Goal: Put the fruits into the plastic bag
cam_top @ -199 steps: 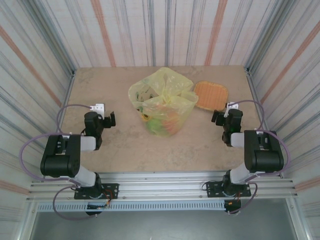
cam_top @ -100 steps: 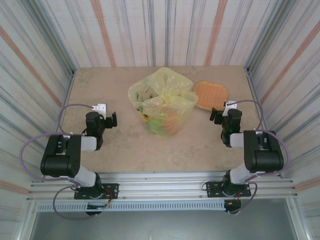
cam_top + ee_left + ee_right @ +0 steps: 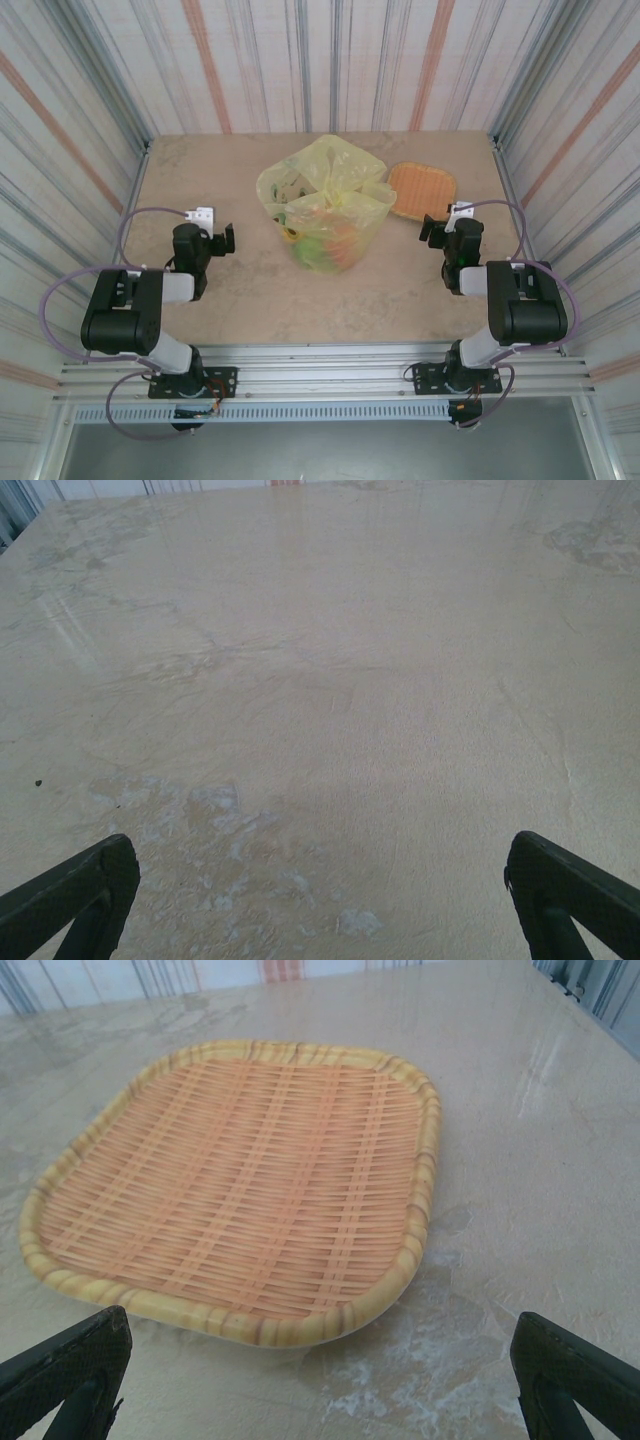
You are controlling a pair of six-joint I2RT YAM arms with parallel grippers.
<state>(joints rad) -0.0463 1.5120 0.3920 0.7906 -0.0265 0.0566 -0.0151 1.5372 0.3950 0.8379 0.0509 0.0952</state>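
Top external: fruits [image 3: 331, 243] apparently inside plastic bag [image 3: 322, 178]; woven tray [image 3: 424, 189] just beside.

Body: left arm [image 3: 125, 312] and right arm [image 3: 527, 303] alike. Black boxy joint housings, light grey tubular links. Lilac cable [image 3: 50, 300] looped along each arm. White block [image 3: 200, 214] at each wrist. Black base plates [image 3: 195, 383], bolted. On left gripper [image 3: 320, 870] and right gripper [image 3: 320, 1350], fingers [image 3: 80, 895] matte black, wedge-shaped.

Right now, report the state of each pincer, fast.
Left pincer: open, holding nothing.
Right pincer: open, holding nothing, the woven tray just ahead of it.
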